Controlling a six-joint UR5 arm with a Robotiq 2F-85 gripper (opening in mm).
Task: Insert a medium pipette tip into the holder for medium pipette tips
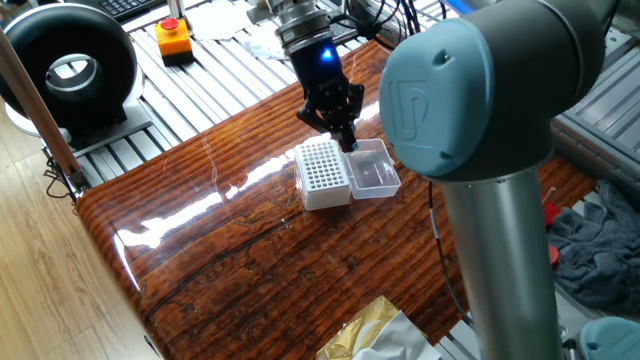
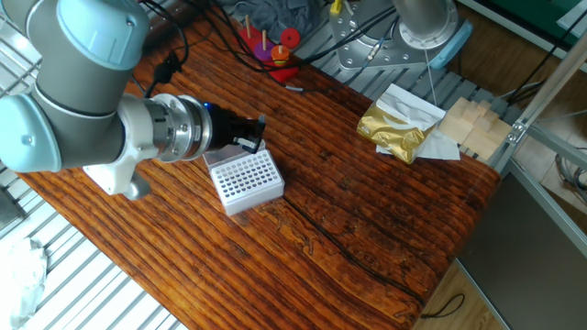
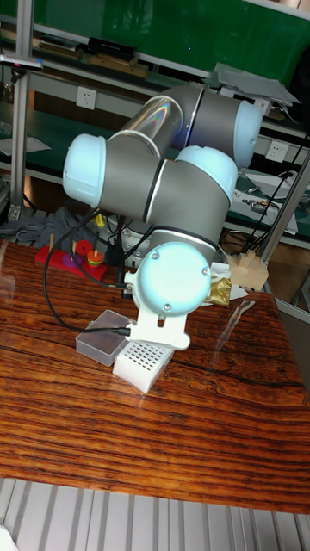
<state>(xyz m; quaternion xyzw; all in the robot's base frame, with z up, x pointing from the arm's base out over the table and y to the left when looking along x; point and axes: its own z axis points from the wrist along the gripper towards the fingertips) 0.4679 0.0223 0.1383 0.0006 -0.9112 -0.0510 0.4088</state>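
The holder for medium pipette tips [image 1: 322, 172] is a white box with a gridded top and stands mid-table; it also shows in the other views [image 2: 246, 179] [image 3: 142, 362]. Its clear lid [image 1: 376, 170] [image 3: 105, 337] lies open beside it. My gripper [image 1: 346, 142] [image 2: 253, 138] hangs just above the holder's edge on the lid side, with its fingers pressed together. A pale sliver between the fingertips [image 2: 246, 137] looks like the medium pipette tip; it is too small to see clearly. In the tall fixed view the arm hides the gripper.
A red stand with coloured pieces [image 2: 278, 48] sits at the table's far edge. Gold foil and paper [image 2: 394, 128] lie near another edge. An orange box with a red button [image 1: 173, 37] and a black round device [image 1: 72, 68] stand off the table. My arm's grey elbow [image 1: 470, 100] looms over the right side.
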